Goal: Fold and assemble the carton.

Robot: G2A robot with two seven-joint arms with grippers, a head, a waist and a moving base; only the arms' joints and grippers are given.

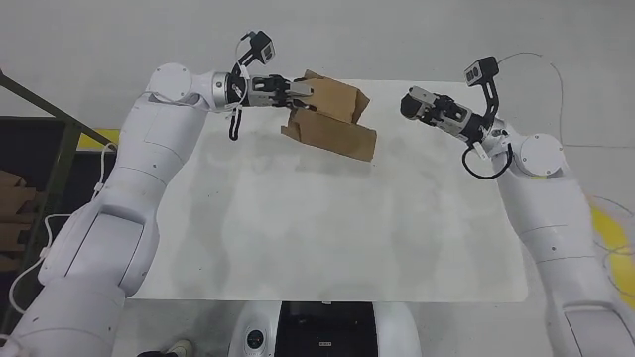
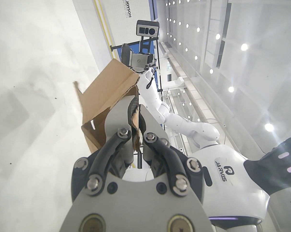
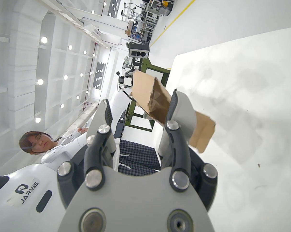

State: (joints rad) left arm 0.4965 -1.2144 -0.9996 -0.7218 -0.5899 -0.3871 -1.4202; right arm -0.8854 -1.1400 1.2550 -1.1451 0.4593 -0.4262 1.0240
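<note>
A brown cardboard carton (image 1: pixel 332 114) hangs partly unfolded above the far part of the white table (image 1: pixel 327 238), one flap drooping toward the surface. My left gripper (image 1: pixel 296 90) is shut on the carton's left edge; in the left wrist view its fingers (image 2: pixel 119 119) pinch a torn cardboard wall (image 2: pixel 135 121) of the carton (image 2: pixel 109 92). My right gripper (image 1: pixel 407 99) stands open to the carton's right, a short gap away, holding nothing. In the right wrist view the carton (image 3: pixel 155 97) lies beyond the spread fingertips (image 3: pixel 178 107).
A dark rack with cardboard pieces (image 1: pixel 15 208) stands off the table's left side. The table's near and middle surface (image 1: pixel 327 258) is bare. A green-framed stand (image 3: pixel 145 92) is beyond the table's far left corner.
</note>
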